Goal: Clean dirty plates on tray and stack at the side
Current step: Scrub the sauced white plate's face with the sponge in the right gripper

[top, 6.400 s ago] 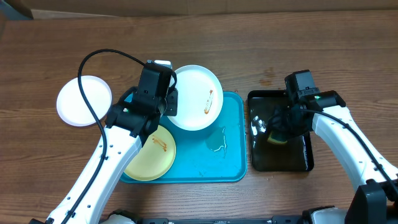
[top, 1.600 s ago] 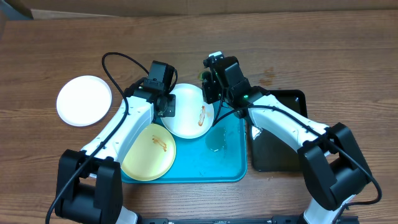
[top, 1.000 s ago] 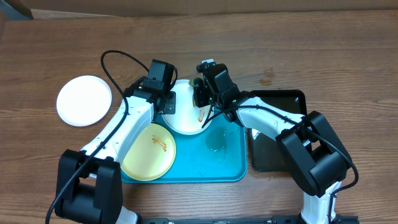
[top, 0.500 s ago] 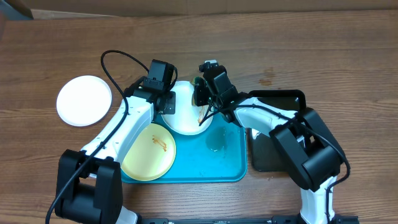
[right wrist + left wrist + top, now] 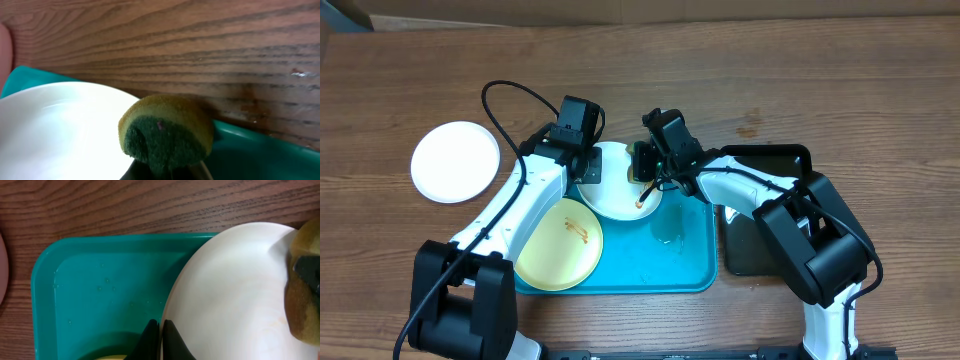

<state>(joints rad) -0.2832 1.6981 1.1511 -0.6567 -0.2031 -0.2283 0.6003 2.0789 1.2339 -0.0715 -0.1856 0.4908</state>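
On the turquoise tray (image 5: 680,270) at frame centre, I'm scrubbing the white plate (image 5: 610,190) tilted over its upper edge. My left gripper (image 5: 161,330) pinches the rim tight, and my right gripper (image 5: 645,163) is clamped on the sponge (image 5: 167,127). Next I'd sweep across the orange smear (image 5: 640,198).

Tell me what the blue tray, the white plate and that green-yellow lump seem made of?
Tray: probably plastic, glossy, moulded rounded corner, droplets beading.
White plate: smooth, even white, thin rim; plastic or ceramic, unclear.
Sponge: soft foam, yellow with fuzzy green scouring layer.
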